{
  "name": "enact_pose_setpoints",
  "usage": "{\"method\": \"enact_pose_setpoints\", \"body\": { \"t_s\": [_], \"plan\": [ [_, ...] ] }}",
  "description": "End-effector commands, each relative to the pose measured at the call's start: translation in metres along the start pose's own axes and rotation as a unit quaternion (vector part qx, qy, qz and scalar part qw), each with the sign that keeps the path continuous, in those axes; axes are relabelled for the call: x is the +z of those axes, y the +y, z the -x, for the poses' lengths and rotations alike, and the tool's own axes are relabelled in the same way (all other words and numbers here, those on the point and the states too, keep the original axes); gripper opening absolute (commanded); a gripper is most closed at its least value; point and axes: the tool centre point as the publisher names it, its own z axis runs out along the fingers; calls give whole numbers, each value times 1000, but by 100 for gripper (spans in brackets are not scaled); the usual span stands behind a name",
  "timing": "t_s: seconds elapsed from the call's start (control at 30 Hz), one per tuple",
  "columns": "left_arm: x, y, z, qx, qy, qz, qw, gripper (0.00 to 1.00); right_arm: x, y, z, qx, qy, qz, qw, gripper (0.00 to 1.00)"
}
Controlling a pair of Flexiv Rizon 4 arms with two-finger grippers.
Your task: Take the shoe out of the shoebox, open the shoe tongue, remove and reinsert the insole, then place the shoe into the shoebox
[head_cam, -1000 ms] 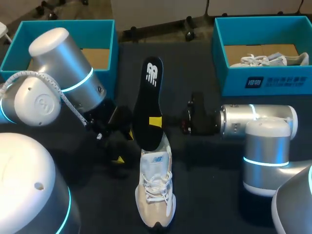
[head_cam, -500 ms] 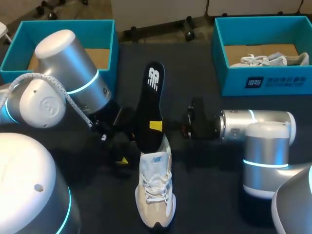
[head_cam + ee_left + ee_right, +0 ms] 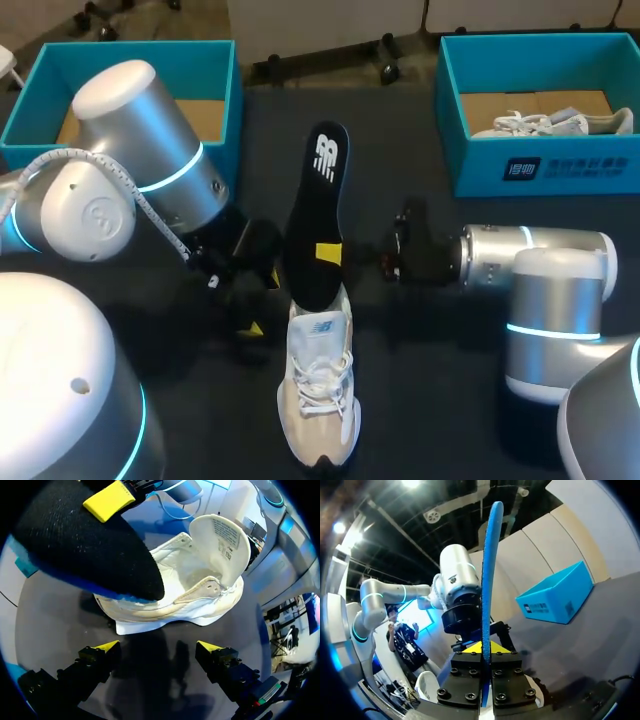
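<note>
Nearest the head camera, the white sneaker (image 3: 320, 400) is sitting upright on the dark table (image 3: 440, 420), toe toward the camera, outside both boxes; in my left wrist view its tongue (image 3: 220, 535) is standing pulled up, leaving the opening wide. Just beside the sneaker's heel end, my left gripper (image 3: 258, 305) is hovering low over the table, jaws spread wide and gripping nothing; the sneaker is lying ahead of its fingers, not between them. From the heel opening the black insole (image 3: 322, 190) is slanting up and away; I cannot tell whether its lower end is inside the sneaker or only over the collar. My right gripper (image 3: 482, 647) is pinching the insole from both sides in its lower half, jaws nearly closed on the thin sheet. Farthest off, one teal shoebox (image 3: 200, 65) is sitting at far left, and another (image 3: 480, 160), holding a second shoe (image 3: 550, 123), at far right. My judgement: nothing is steadying the sneaker, so an insole catching on the collar could slide or tip it; the long free end could flex and slip in my pinch.
</note>
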Motion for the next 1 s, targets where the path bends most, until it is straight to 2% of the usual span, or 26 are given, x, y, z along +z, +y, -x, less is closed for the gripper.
{"method": "enact_pose_setpoints", "body": {
  "t_s": [0.03, 0.6, 0.83, 1.0],
  "plan": [
    [1, 0, 1, 0, 0, 0, 1000, 100, 0, -2, 5, 3, 1, -3, 1000, 0],
    [1, 0, 1, 0, 0, 0, 1000, 100, -8, -19, 14, 17, -1, -5, 1000, 0],
    [1, 0, 1, 0, 0, 0, 1000, 100, -7, -24, 12, 20, 0, -7, 1000, 0],
    [0, -5, -2, -3, -16, 14, 1000, 100, -9, -28, 10, 22, -1, -7, 1000, 0]
  ]
}}
